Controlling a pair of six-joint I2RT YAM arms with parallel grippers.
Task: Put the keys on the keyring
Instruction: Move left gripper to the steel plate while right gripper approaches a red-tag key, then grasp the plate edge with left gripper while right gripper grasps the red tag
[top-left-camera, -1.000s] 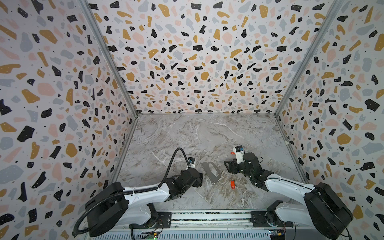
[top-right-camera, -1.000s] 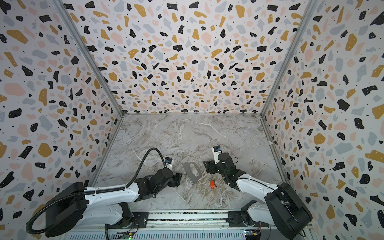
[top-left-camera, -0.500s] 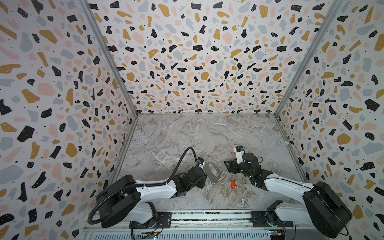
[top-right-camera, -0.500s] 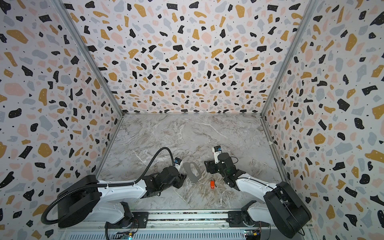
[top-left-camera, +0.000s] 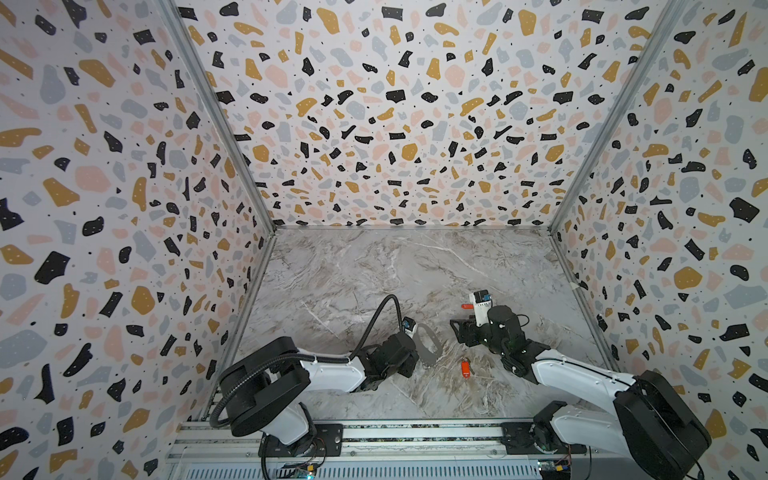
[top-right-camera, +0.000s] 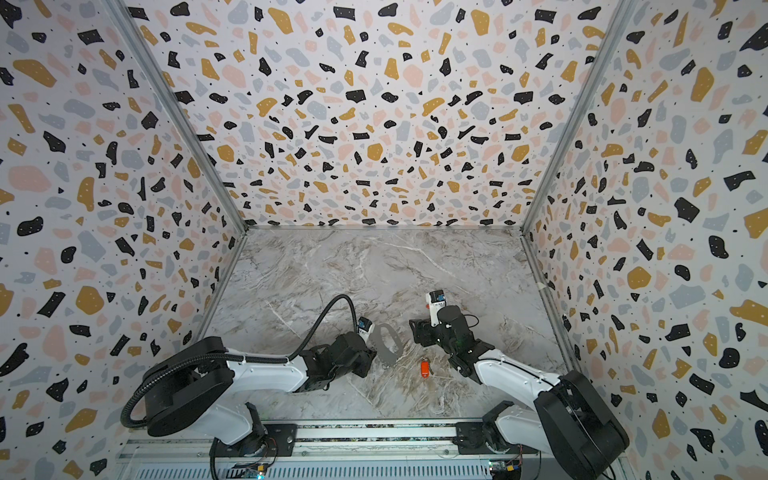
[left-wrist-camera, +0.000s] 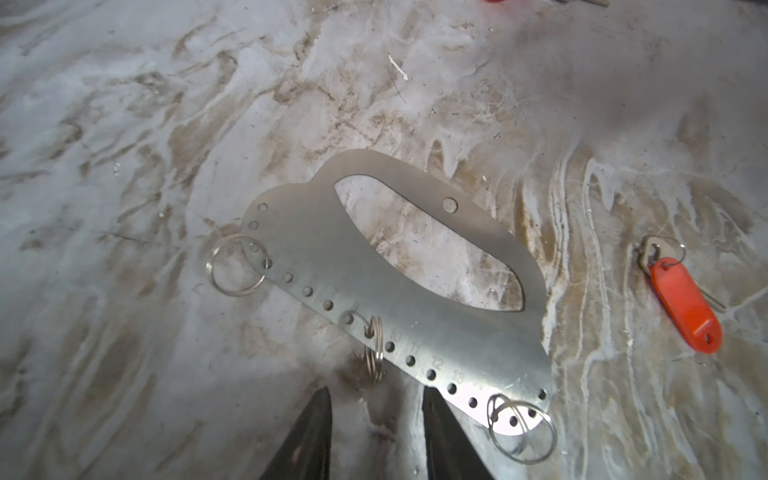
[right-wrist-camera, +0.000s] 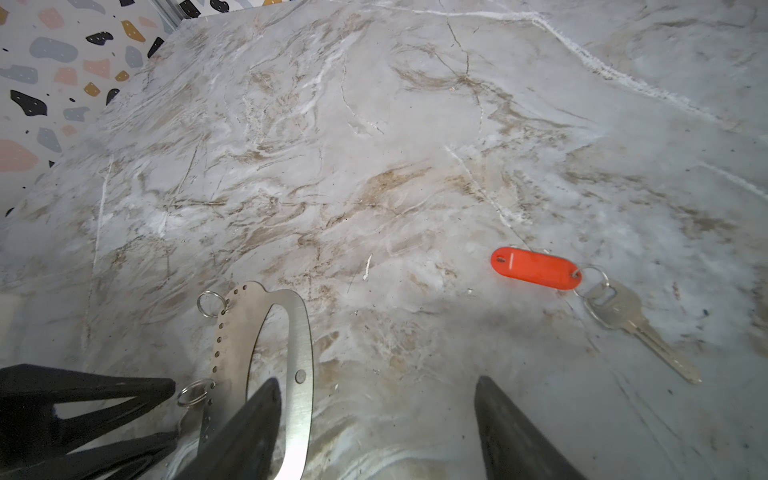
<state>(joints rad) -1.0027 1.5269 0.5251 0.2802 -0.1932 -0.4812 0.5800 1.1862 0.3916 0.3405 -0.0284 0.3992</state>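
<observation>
The keyring (top-left-camera: 433, 356) (top-right-camera: 392, 353) lies flat on the marble, a grey metal plate (left-wrist-camera: 332, 257) (right-wrist-camera: 300, 332) with a long hole and small split rings along its pierced edge. My left gripper (top-left-camera: 417, 357) (left-wrist-camera: 376, 399) sits at that edge, jaws narrowed but apart, an upright split ring (left-wrist-camera: 374, 353) just beyond the tips. My right gripper (top-left-camera: 459, 330) (right-wrist-camera: 374, 386) hovers wide open by the keyring's far side, holding nothing. One of the keys, with a red tag (top-left-camera: 465, 368) (top-right-camera: 424, 368) (left-wrist-camera: 683, 303), lies near the front. Another red-tagged key (top-left-camera: 467, 306) (right-wrist-camera: 534, 268) lies behind the right gripper.
Terrazzo-patterned walls (top-left-camera: 124, 208) enclose the marble floor (top-left-camera: 395, 266) on three sides. A metal rail (top-left-camera: 415, 434) carrying both arm bases runs along the front edge. The left arm's black cable (top-left-camera: 384, 307) arches above the floor.
My left gripper has slid forward to the keyring's pierced edge and its jaws have narrowed. The right arm, the keyring and the keys have stayed put.
</observation>
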